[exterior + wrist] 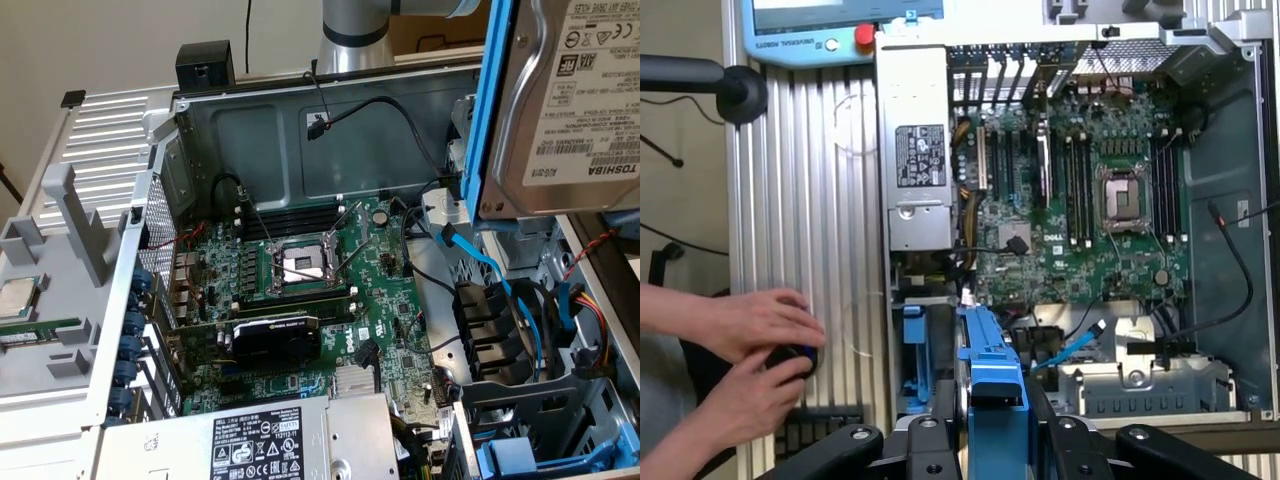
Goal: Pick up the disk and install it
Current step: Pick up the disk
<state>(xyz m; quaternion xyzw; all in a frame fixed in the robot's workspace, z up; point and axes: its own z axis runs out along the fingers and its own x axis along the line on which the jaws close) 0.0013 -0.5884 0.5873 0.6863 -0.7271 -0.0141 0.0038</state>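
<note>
Hanging over an open computer case (300, 110), the disk (570, 100) is held in the air at the exterior view's upper right. It is turned on edge, with its white printed label facing the camera and its blue frame (490, 110) along the side toward the exterior view's left. In the wrist view the gripper (992, 415) is seen closed on that blue frame, with a black finger (945, 410) pressed against each side. Inside the case a green motherboard (390, 300) is laid flat, with a bare processor socket (303, 262) near its middle. A grey power supply box (250, 445) with a label is seated at the near edge. Blue and black cables (520, 300) are draped over the metal cage below the disk. Beside the case, on a ribbed metal table (830, 200), a person's two hands (750, 320) are cupped around a small dark object (795, 357), well apart from the gripper.
</note>
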